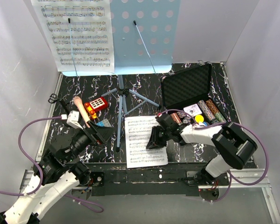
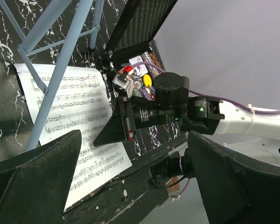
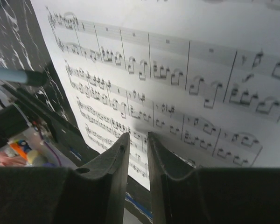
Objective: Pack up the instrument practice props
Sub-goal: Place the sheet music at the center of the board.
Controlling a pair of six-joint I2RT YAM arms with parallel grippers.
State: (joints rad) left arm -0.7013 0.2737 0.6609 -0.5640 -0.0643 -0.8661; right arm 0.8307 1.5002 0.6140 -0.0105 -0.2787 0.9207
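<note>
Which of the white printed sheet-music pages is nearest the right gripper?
The page lying flat on the table, under the right gripper; the upright page rests on the light-blue music stand.

My top camera looks down from above and behind the rig onto the whole tabletop (image 1: 74,88) — far enough back to catch the music stand (image 1: 133,37) at the far wall. The left wrist camera rides low behind the left tool (image 2: 134,134), facing across at the right arm (image 2: 233,112), and shares the loose sheet-music page (image 2: 79,116) with the top view. The right wrist camera sits very close over that page, looking steeply down past the right tool (image 3: 137,136) — its staves fill most of the frame.
</note>
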